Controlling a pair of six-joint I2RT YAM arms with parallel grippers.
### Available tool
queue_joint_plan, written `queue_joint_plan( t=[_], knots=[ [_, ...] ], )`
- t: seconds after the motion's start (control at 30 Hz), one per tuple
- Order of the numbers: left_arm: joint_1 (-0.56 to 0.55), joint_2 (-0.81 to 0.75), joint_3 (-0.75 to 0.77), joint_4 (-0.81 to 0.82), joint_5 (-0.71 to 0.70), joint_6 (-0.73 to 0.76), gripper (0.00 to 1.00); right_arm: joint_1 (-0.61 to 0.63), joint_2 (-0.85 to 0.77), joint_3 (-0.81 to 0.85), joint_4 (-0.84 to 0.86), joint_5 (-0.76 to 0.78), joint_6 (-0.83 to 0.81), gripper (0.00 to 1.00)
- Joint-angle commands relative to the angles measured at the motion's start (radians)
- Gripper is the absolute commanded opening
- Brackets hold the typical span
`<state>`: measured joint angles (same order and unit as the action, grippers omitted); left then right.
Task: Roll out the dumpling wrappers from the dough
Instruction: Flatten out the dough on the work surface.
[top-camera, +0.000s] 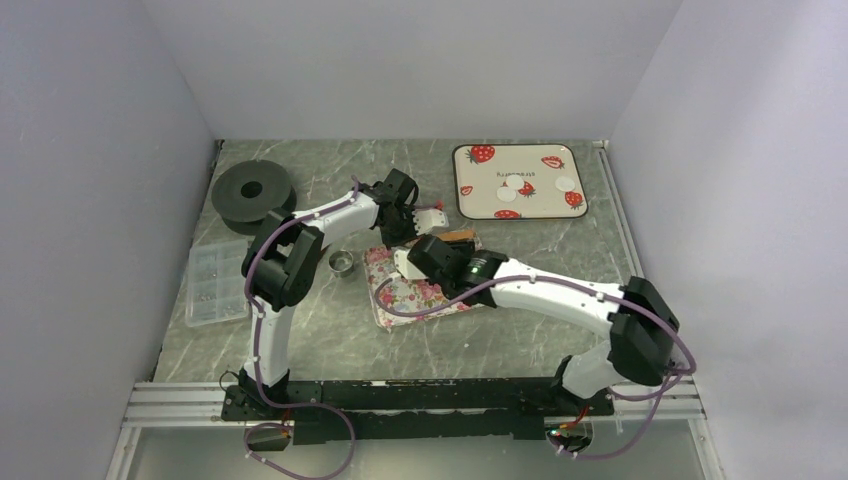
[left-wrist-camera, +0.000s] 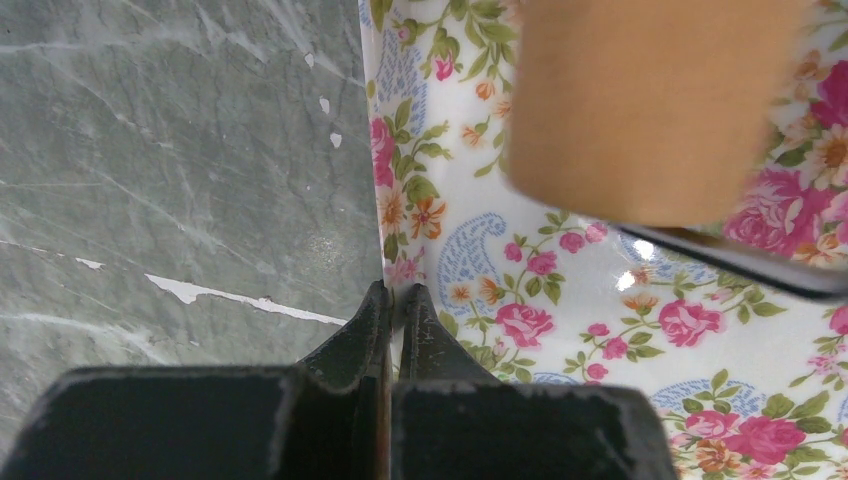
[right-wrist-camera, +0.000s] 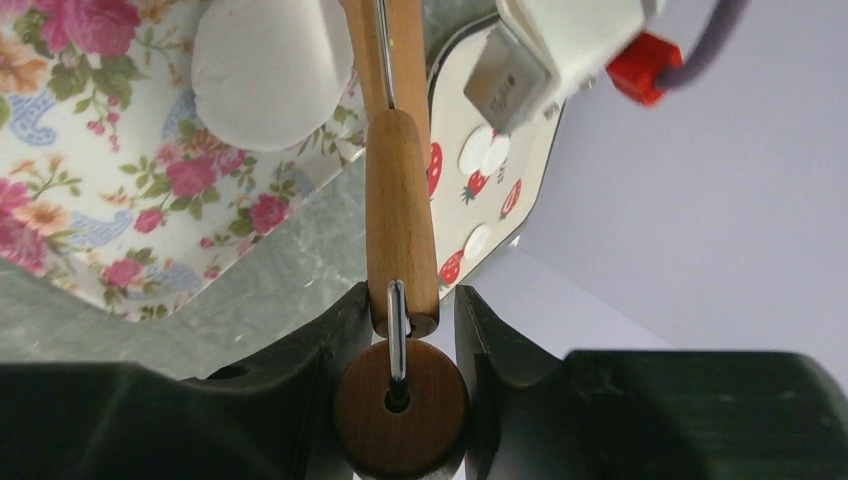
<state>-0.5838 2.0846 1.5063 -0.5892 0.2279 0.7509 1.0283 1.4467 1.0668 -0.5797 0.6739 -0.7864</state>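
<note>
The dumpling wrappers (top-camera: 566, 183) lie on the strawberry-printed tray (top-camera: 545, 203) at the far right of the marble table (top-camera: 330, 340), well apart from both grippers. At least three white discs show there. Two of them touch or overlap near the tray's middle, and one sits apart toward its right side.

The right gripper (right-wrist-camera: 405, 310) pinches the handle of a wooden rolling pin (right-wrist-camera: 400, 200), one finger on each side of it. Beyond the pin's handle, a smooth white lump of dough (right-wrist-camera: 270, 75) rests on the floral mat (left-wrist-camera: 520, 300).

The left gripper (left-wrist-camera: 397, 292) has its fingers pressed together, with the tips at the mat's left edge where it meets the marble. Whether they pinch the mat itself cannot be told.

A small metal ring cutter (top-camera: 342, 262) stands just left of the mat. Further left is a clear compartment box (top-camera: 215, 283) whose contents are too small to make out.
</note>
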Motion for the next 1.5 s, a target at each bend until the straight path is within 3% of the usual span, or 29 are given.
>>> queue_joint_plan(
  t=[0.0,0.2,0.43,0.77,1.03,1.3,1.47],
  knots=[
    [-0.017,0.117,-0.094,-0.129,-0.016,0.034,0.0,-0.029,0.035,-0.012,0.187,-0.014,-0.16,0.0],
    [-0.017,0.122,-0.087,-0.136,-0.013,0.031,0.0,-0.025,0.134,-0.084,0.227,-0.035,-0.157,0.0],
    [-0.017,0.12,-0.09,-0.132,-0.016,0.031,0.0,0.048,0.094,-0.196,0.136,-0.04,-0.051,0.0],
    [-0.017,0.124,-0.088,-0.134,-0.018,0.032,0.0,0.035,0.147,-0.178,0.154,-0.081,-0.072,0.0],
    [-0.017,0.12,-0.094,-0.128,-0.021,0.034,0.0,0.105,0.072,-0.235,-0.005,-0.062,0.065,0.0],
    [-0.017,0.124,-0.091,-0.13,-0.025,0.032,0.0,0.057,0.164,-0.198,0.134,-0.087,-0.034,0.0],
    [-0.017,0.121,-0.092,-0.129,-0.024,0.032,0.0,0.077,0.149,-0.231,0.064,-0.068,0.041,0.0]
  ],
)
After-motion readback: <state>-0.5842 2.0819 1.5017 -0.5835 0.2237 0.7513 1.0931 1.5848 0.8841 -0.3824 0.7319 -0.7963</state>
